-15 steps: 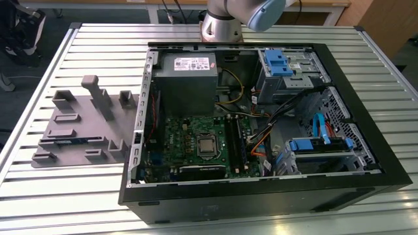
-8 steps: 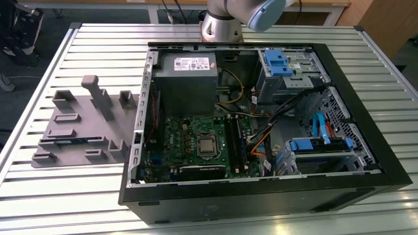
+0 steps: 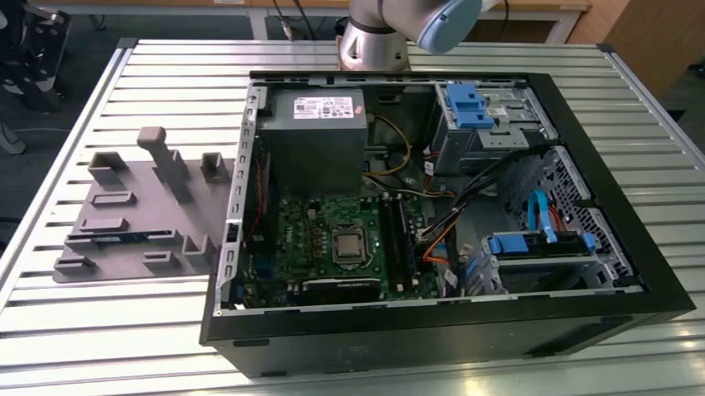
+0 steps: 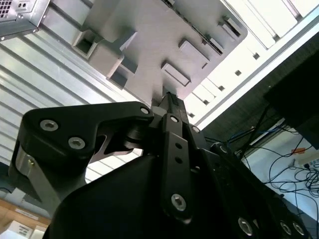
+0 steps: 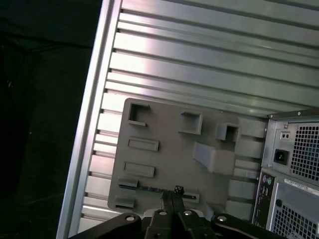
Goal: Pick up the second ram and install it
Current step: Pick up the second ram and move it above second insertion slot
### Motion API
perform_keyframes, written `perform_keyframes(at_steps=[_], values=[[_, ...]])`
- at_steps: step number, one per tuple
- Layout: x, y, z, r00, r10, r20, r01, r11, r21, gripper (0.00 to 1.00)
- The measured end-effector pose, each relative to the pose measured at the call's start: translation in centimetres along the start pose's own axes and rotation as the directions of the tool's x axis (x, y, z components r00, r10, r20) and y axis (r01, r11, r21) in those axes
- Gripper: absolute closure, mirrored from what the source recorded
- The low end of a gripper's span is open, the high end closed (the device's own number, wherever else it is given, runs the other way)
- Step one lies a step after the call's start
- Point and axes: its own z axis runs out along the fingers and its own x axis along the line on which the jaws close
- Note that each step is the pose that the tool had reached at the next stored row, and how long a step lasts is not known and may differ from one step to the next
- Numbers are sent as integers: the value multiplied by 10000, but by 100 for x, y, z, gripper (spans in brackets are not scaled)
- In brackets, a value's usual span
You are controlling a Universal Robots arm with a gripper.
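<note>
The second ram [image 3: 115,239] is a thin blue stick standing on edge in a slot of the grey holder tray [image 3: 132,206], on the exterior view's left of the open computer case [image 3: 441,214]. In the first wrist view the ram [image 5: 147,188] is a dark thin strip on the tray [image 5: 169,144], right beside my fingertips. My gripper [image 5: 172,195] hangs well above the tray with its fingers pressed together and nothing between them. The second wrist view has the same shut gripper [image 4: 168,99] over the tray [image 4: 149,35]. The motherboard's memory slots [image 3: 394,239] lie inside the case.
The tray carries a tall post [image 3: 165,161] and several raised blocks. The slatted metal table [image 3: 177,74] ends close to the tray on the exterior view's left. Cables, blue drive latches [image 3: 468,103] and the power supply [image 3: 314,124] crowd the case. The arm's base [image 3: 369,41] stands behind the case.
</note>
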Motion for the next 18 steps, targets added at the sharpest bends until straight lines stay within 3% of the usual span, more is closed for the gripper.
perform_keyframes(at_steps=[10,18], values=[[33,3,0,9964,-843,-36,843,9964,-22,89],[47,5,0,9865,-1638,-71,1637,9865,-46,89]])
